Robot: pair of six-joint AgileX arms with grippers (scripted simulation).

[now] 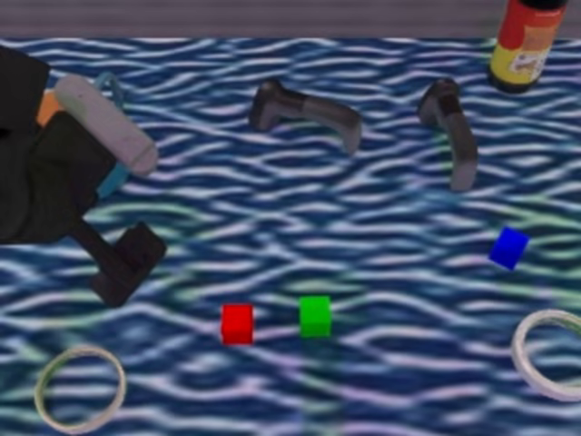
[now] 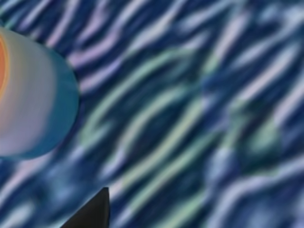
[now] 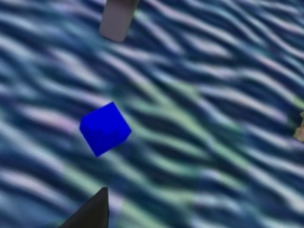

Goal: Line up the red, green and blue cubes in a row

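The red cube (image 1: 237,323) and the green cube (image 1: 315,316) sit side by side near the table's front middle, a small gap between them. The blue cube (image 1: 508,247) lies apart at the right, turned at an angle. My left gripper (image 1: 127,263) hovers open at the left, well away from the red cube, holding nothing. My right arm is outside the top view. Its wrist view shows the blue cube (image 3: 104,128) on the cloth ahead of my open right gripper (image 3: 135,209), with one dark fingertip (image 3: 97,211) showing and nothing between the fingers.
Two dark curved objects (image 1: 304,109) (image 1: 454,136) lie at the back. A bottle (image 1: 526,45) stands at the back right. Pale rings lie at the front left (image 1: 80,389) and front right (image 1: 554,354). A teal mug (image 2: 33,95) sits under my left arm.
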